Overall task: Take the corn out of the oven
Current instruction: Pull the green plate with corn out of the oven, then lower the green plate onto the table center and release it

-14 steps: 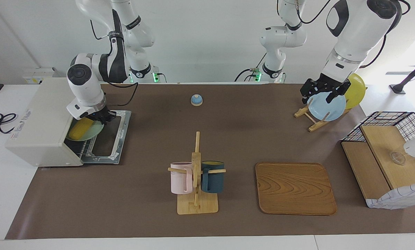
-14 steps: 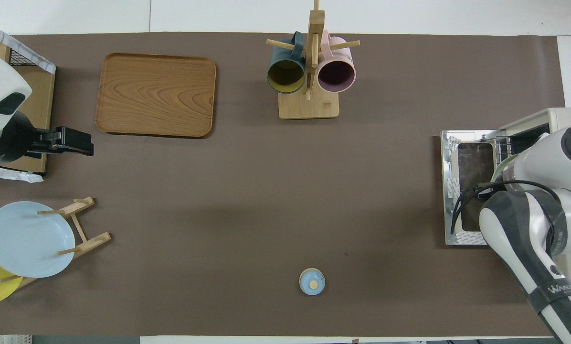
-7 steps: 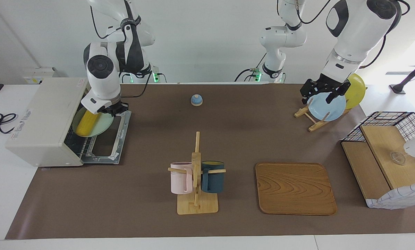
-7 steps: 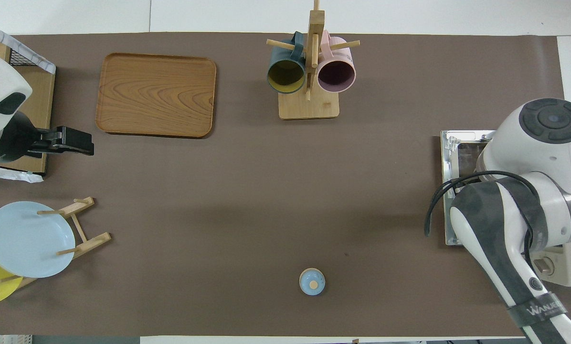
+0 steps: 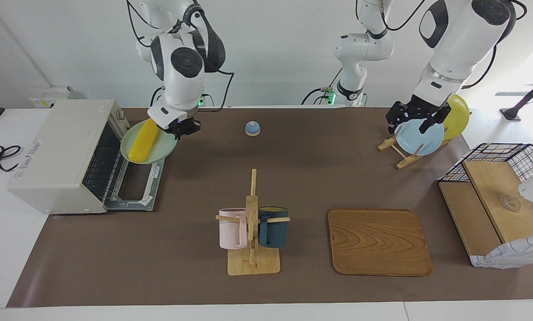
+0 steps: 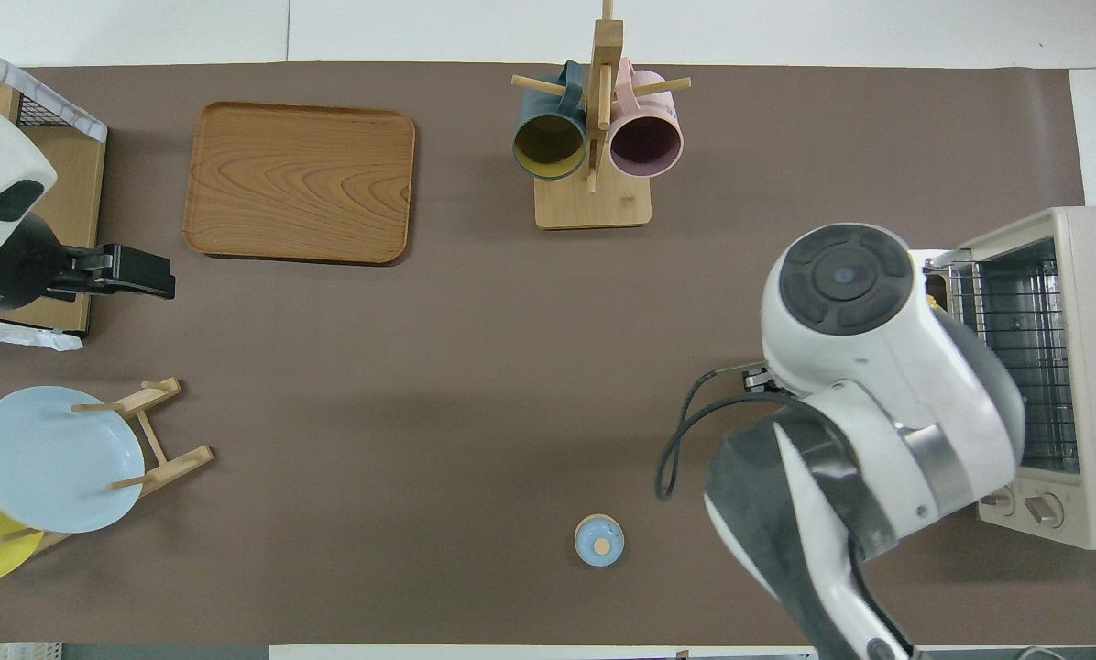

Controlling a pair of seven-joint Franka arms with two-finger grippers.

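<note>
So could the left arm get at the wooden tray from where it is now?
Probably yes. The left gripper hangs open between the plate rack and the tray, holding nothing, and the wooden tray lies bare at that arm's end of the table with nothing in between.

From overhead, the right arm (image 6: pixel 878 385) hides the corn (image 5: pixel 142 134), its plate (image 5: pixel 159 149) and the right pincer (image 5: pixel 182 127).

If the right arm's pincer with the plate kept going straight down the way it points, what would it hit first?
The right pincer, shut on the plate carrying the corn, points downward. It would probably meet the brown table mat beside the oven door, though depth is hard to judge.
</note>
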